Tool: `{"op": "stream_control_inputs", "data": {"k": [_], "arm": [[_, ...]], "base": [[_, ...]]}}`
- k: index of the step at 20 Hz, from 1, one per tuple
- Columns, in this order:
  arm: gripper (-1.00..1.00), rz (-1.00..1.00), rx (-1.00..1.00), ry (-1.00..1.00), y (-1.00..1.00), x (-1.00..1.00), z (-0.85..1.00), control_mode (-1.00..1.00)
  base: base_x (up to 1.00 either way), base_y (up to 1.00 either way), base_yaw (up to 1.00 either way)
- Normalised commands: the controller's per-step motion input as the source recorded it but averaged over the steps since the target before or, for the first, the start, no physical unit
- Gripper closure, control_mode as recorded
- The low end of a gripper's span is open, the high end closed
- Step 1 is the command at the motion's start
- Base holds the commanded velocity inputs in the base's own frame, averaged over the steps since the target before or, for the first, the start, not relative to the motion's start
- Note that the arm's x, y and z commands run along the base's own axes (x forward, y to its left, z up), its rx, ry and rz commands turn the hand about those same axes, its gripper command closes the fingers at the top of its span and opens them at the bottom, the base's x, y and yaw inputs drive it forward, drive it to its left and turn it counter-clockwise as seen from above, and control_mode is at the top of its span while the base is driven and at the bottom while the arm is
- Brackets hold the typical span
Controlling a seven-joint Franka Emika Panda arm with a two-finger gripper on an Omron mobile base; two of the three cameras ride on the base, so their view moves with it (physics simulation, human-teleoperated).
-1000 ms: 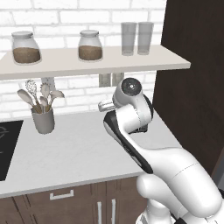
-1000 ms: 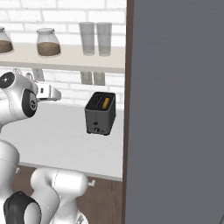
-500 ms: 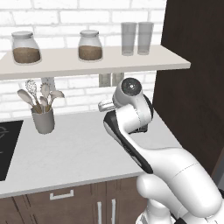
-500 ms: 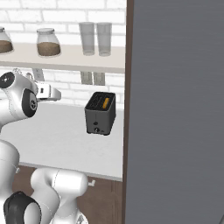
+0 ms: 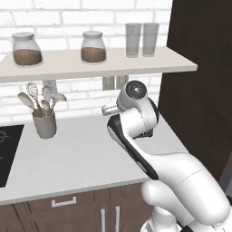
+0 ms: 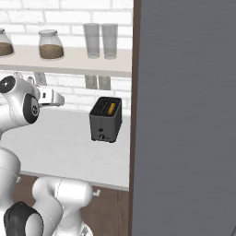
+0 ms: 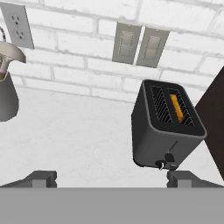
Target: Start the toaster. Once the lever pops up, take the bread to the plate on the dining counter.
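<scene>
A dark grey-black toaster [image 7: 168,127] stands on the white worktop against the brick wall, next to a tall dark panel; it also appears as the toaster [image 6: 106,119]. The bread [image 7: 176,107] sits upright in the right-hand slot, only its golden top edge showing, as with the bread [image 6: 111,109]. A small lever [image 7: 169,157] and a tiny knob sit low on the toaster's near face. My gripper [image 7: 114,179] is open, held back from the toaster and a little left of it, with nothing between its fingers. The plate and the dining counter are out of view.
A grey utensil cup [image 5: 44,124] stands at the left of the worktop. Above it a shelf [image 5: 90,65] carries two jars and two glasses. A tall dark panel [image 6: 184,115] walls off the right side. A black cooktop [image 5: 4,154] lies at the far left.
</scene>
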Motion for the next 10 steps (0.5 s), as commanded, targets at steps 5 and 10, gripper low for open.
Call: {"op": "stream_control_inputs", "data": {"k": [5, 10], "arm": [[-1.00, 0.00, 0.00, 0.00, 0.00, 0.00, 0.00, -1.00], [-1.00, 0.00, 0.00, 0.00, 0.00, 0.00, 0.00, -1.00]], "base": [[0.00, 0.00, 0.00], [0.00, 0.00, 0.00]]}}
